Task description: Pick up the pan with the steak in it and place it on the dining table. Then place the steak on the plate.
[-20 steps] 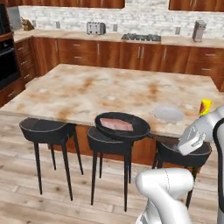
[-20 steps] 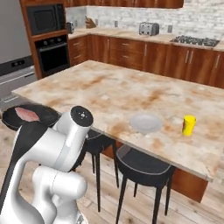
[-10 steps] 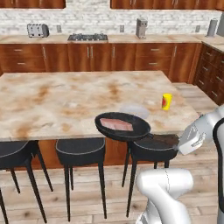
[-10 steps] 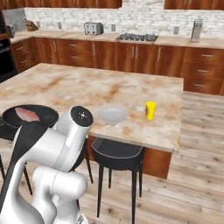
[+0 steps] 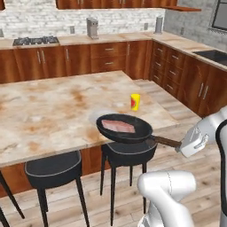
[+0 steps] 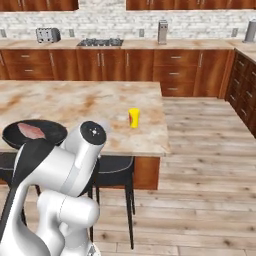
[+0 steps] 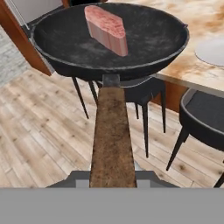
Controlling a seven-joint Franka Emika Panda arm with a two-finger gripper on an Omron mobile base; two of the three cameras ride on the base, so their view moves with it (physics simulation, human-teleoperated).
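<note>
One round, shallow black frying pan (image 5: 124,127) with a long straight dark-brown handle hangs in the air at the near edge of the large island counter with the beige, rust-blotched marble top (image 5: 53,111), above a black-seated bar stool (image 5: 128,153). Its handle runs back to the white arm's pincer (image 5: 182,145), which is pinching the handle's far end; the fingertips themselves are hidden under the wood in the hand view. The flat pink-red slab of raw steak (image 5: 118,126) lies inside the pan, toward the side away from the handle, and sits level there. In the hand view the pan overlaps the counter's edge, and the small pale white-grey round plate (image 7: 212,50) rests on the marble just beside the pan's rim. From the left base view a sliver of that plate peeks out behind the pan. A small yellow cup (image 5: 135,102) stands upright on the marble beyond the pan, near the counter's corner.
</note>
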